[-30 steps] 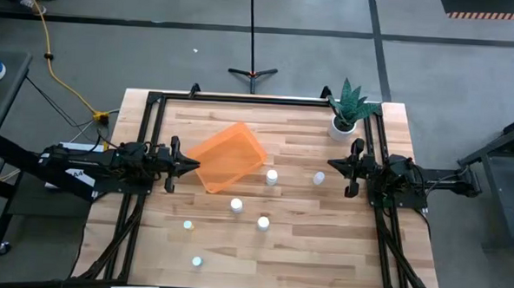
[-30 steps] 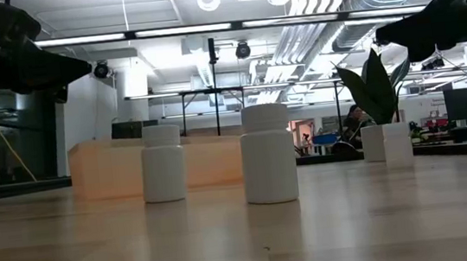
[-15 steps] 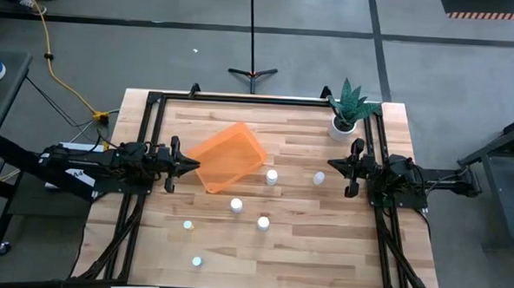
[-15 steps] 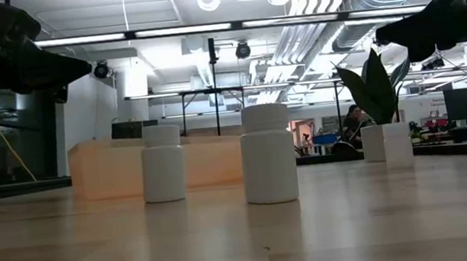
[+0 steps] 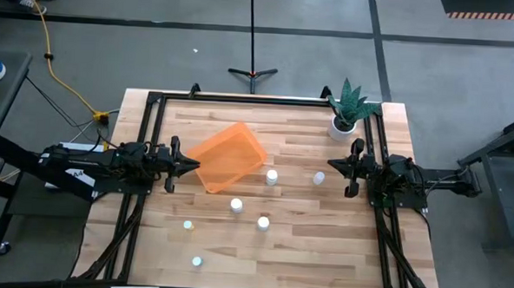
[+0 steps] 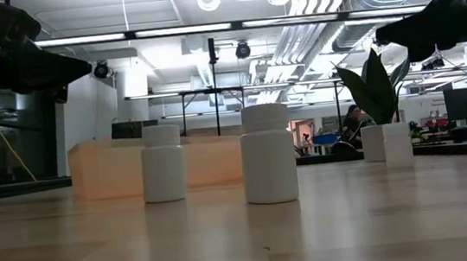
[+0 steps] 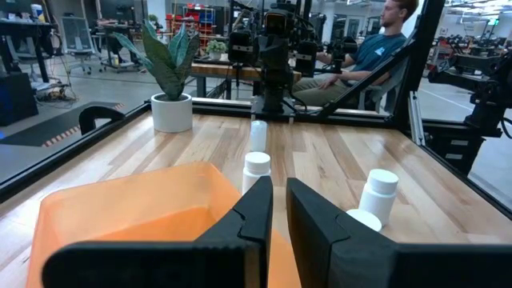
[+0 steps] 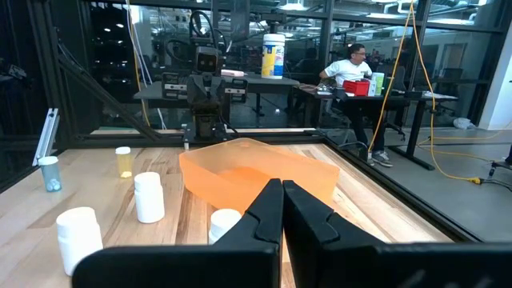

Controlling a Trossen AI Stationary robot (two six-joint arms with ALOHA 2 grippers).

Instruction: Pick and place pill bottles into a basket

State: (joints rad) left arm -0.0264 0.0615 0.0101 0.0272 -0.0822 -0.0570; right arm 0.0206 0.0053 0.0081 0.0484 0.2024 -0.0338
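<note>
The orange basket (image 5: 228,157) rests flat on the table's left middle; it also shows in the left wrist view (image 7: 136,210) and the right wrist view (image 8: 256,176). Several small white pill bottles stand upright on their bases: one (image 5: 272,177) by the basket's right corner, one (image 5: 319,177) near my right gripper, and others (image 5: 236,206) (image 5: 263,221) (image 5: 187,225) (image 5: 197,261) toward the near edge. My left gripper (image 5: 195,166) (image 7: 279,194) is part open and empty, above the basket's left edge. My right gripper (image 5: 330,165) (image 8: 282,186) is shut and empty, right of the bottles.
A white pot with a green plant (image 5: 345,113) stands at the far right corner. A black frame (image 5: 242,98) runs along the table's far edge and both sides. In the low view two bottles (image 6: 163,162) (image 6: 268,153) stand in front of the basket (image 6: 103,168). People sit beyond the table.
</note>
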